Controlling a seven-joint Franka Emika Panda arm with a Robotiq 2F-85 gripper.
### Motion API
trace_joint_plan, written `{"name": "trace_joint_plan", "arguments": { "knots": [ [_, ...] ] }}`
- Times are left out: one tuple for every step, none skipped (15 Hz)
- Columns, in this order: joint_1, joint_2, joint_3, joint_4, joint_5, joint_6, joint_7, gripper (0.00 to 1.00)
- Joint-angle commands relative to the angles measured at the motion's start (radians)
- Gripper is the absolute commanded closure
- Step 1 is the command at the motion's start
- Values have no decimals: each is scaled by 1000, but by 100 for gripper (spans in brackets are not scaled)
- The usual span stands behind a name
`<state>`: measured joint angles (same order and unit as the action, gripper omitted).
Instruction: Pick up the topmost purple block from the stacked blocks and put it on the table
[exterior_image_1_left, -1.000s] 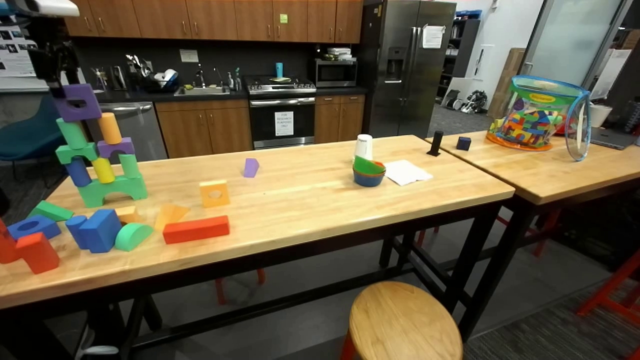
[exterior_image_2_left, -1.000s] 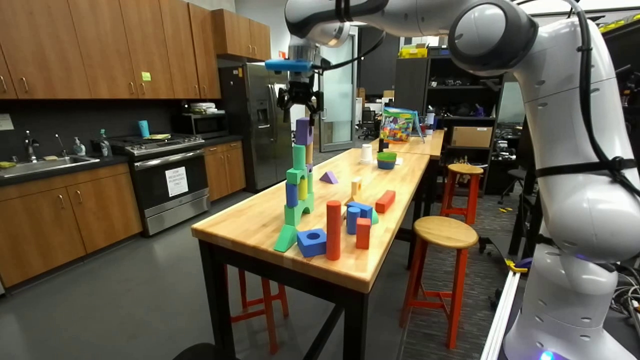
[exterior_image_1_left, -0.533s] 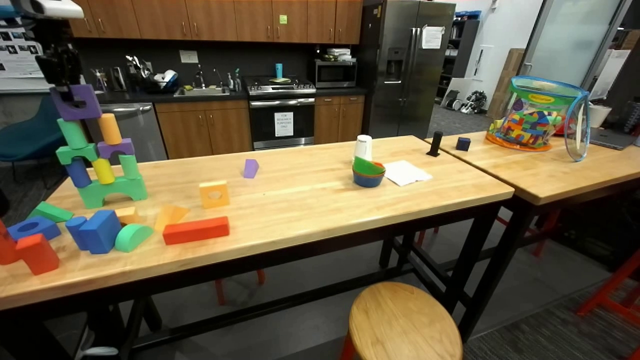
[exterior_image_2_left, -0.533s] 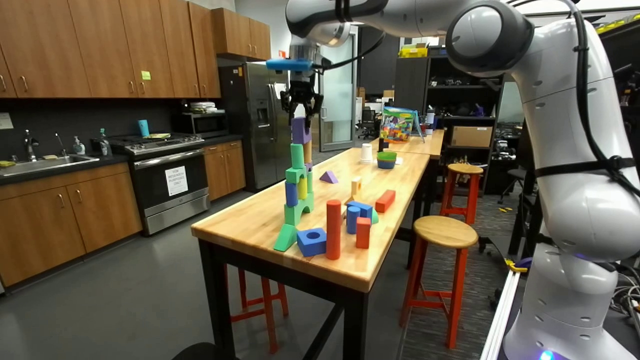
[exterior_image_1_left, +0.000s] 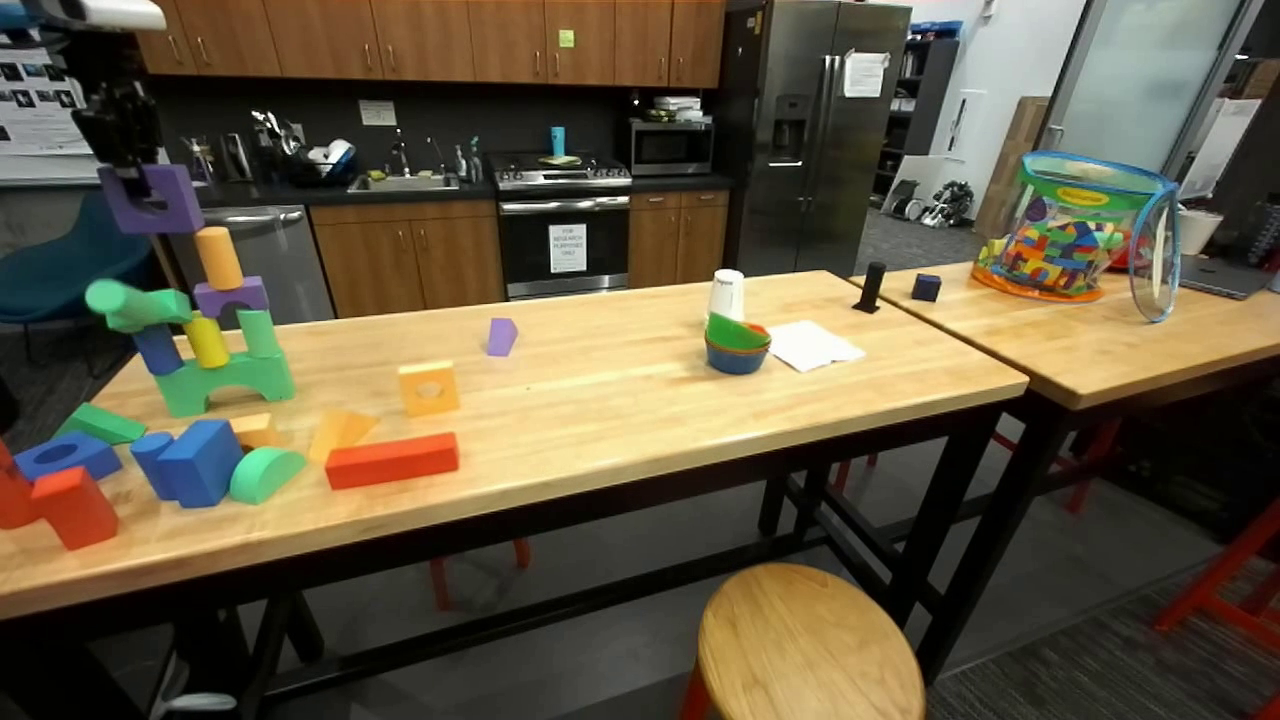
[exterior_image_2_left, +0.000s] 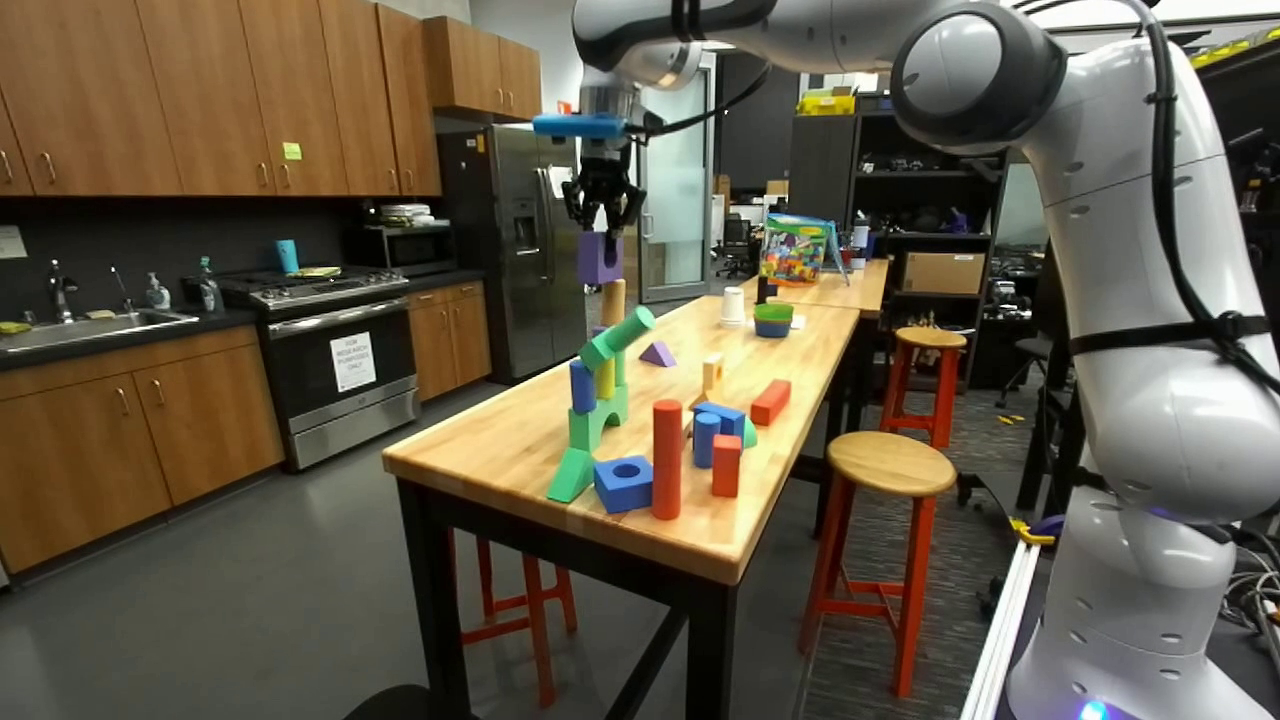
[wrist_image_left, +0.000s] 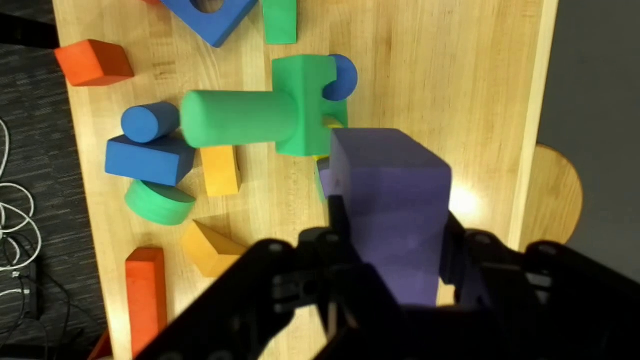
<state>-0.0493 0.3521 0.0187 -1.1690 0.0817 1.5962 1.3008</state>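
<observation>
Holding purple block (wrist_image_left: 395, 215); sign (exterior_image_1_left: 568, 247): "FOR RESEARCH PURPOSES ONLY".

Wears rounded pale-grey shells (exterior_image_2_left: 1150, 430) dotted with small ovals (exterior_image_2_left: 1078, 211) and a dark collar (exterior_image_2_left: 1030, 78) around one round cap (exterior_image_2_left: 953, 62). Has a black cable (exterior_image_2_left: 1165, 160) bound by a black strap (exterior_image_2_left: 1130, 338); shows a bright-blue bar (exterior_image_2_left: 578, 126) and a blue light (exterior_image_2_left: 1094, 710). Ends in a black gripper (wrist_image_left: 395, 218) with grey fastener heads (wrist_image_left: 547, 248).
</observation>
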Motion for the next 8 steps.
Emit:
{"name": "trace_joint_plan", "arguments": {
  "knots": [
    [-3, 14, 3, 42, 9, -31, -8, 85],
    [-2, 13, 4, 45, 9, -33, -7, 85],
    [-2, 13, 4, 47, 9, -33, -8, 85],
    [-2, 14, 4, 49, 9, -34, -8, 85],
    [-1, 13, 5, 49, 8, -35, -8, 85],
    [-1, 14, 5, 51, 8, -35, -8, 85],
    [-2, 13, 6, 53, 9, -37, -10, 85],
    [-2, 10, 6, 55, 9, -37, -10, 85]
  ]
}}
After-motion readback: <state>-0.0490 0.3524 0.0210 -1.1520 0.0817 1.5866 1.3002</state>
